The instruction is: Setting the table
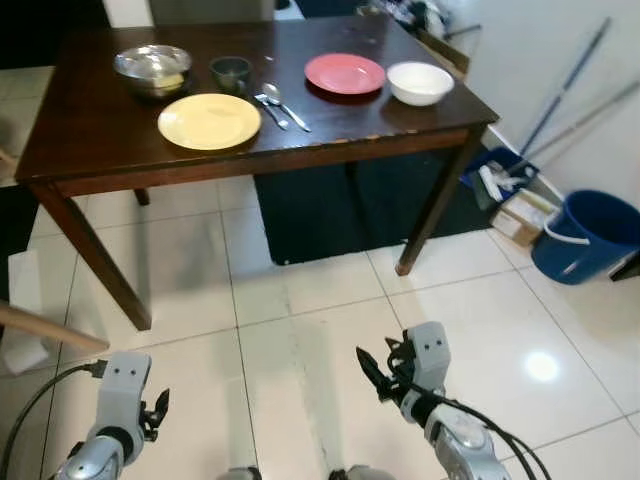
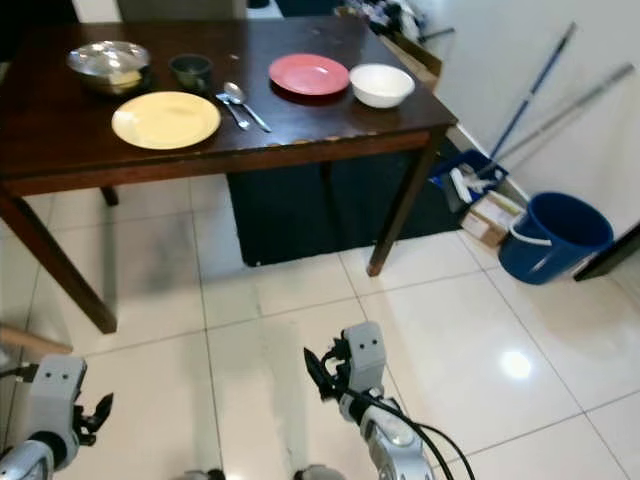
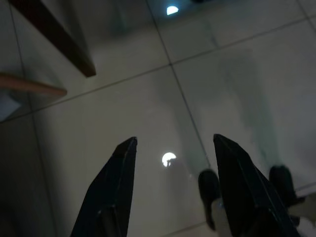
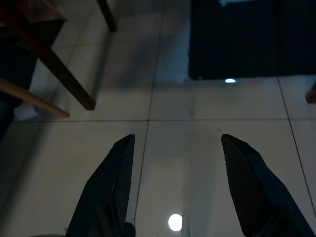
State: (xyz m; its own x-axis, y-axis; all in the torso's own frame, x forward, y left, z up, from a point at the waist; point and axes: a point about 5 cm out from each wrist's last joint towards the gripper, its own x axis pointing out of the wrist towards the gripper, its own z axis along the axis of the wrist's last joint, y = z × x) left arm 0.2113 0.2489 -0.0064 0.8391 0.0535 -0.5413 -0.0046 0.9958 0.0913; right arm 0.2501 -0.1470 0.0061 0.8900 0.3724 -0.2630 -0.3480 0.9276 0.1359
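A dark wooden table (image 1: 90,130) stood ahead of the robot on pale tiled floor (image 1: 300,350), carrying a yellow plate (image 1: 209,121), a spoon (image 1: 285,103) and fork (image 1: 271,110) just beside it, a steel bowl (image 1: 152,68), a small dark cup (image 1: 230,71), a red plate (image 1: 344,73) and a white bowl (image 1: 419,83). A dark mat (image 1: 310,215) lay beneath the table. To the right (against the wall) sat a blue bucket (image 1: 590,235), a cardboard box (image 1: 520,215) and leaning mop handles (image 1: 575,75). The left gripper (image 3: 173,148) and right gripper (image 4: 175,143) hung low over bare tiles, well short of the table, fingers spread wide, holding nothing.
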